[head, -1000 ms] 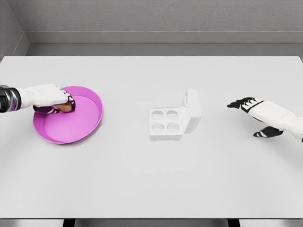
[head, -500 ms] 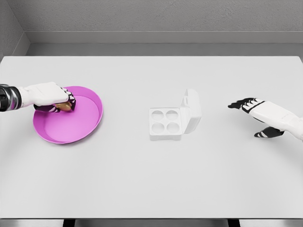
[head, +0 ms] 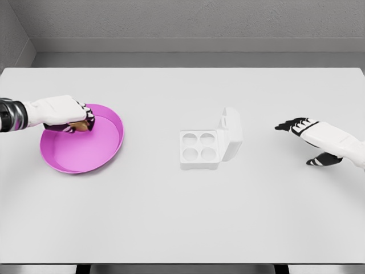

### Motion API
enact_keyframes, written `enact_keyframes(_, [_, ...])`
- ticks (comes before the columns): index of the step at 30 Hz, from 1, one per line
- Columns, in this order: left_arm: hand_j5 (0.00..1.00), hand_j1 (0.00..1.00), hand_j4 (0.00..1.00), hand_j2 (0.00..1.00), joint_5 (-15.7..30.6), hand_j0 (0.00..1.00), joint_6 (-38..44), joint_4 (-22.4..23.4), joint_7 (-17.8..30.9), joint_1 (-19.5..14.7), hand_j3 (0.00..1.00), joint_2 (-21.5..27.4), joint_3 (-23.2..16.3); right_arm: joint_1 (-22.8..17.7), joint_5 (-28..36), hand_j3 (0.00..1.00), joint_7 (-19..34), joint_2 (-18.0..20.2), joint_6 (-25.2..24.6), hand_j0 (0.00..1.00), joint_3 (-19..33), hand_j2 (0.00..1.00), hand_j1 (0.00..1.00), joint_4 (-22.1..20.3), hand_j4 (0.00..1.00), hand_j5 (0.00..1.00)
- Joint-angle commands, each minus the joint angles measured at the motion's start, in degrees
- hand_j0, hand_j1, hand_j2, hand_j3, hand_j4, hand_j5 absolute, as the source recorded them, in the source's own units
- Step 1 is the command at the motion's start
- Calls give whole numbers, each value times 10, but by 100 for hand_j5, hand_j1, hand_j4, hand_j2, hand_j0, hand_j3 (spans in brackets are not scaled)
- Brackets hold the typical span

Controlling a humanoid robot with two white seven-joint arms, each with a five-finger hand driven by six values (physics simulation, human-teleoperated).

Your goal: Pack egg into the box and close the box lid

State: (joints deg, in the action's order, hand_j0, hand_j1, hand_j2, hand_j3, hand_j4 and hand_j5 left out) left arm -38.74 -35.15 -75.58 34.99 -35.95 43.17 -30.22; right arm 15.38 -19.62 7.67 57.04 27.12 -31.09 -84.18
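One egg (head: pixel 78 126), showing only as a brown sliver, being gripped by curled fingers of left hand (head: pixel 61 113) over far-left rim of pink bowl (head: pixel 85 157). Lying well right of those fingers: white box (head: pixel 199 149), lid (head: pixel 231 132) propped upright, four cups vacant, bare table (head: pixel 182 217) between allowing unobstructed transfer. Resting far right: right hand (head: pixel 316 140), fingers spread, holding nothing.

Simulated test bench, bare and lab-like, plain white table (head: pixel 182 228) filling the view, grey textured wall (head: pixel 188 17) behind, flat even lighting, no household or shop furnishings in view
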Motion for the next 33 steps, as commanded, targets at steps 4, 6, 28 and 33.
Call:
enact_keyframes(4, [39, 39, 39, 39, 2, 39, 2, -12, 0, 0, 39, -3, 1, -1, 3, 100, 0, 1, 0, 100, 1, 100, 100, 7, 100, 100])
enact_keyframes(6, [39, 39, 39, 39, 3, 39, 2, -12, 0, 0, 39, -5, 1, -1, 3, 100, 0, 1, 0, 100, 1, 100, 100, 7, 100, 100])
enact_keyframes(28, [36, 36, 36, 36, 8, 36, 2, -62, 0, 1, 36, -46, 10, 1, 4, 100, 0, 5, 0, 100, 2, 100, 100, 2, 100, 100])
enact_keyframes(33, [36, 36, 36, 36, 9, 36, 2, -74, 0, 0, 36, -56, 11, 1, 4, 100, 0, 5, 0, 100, 2, 100, 100, 2, 100, 100])
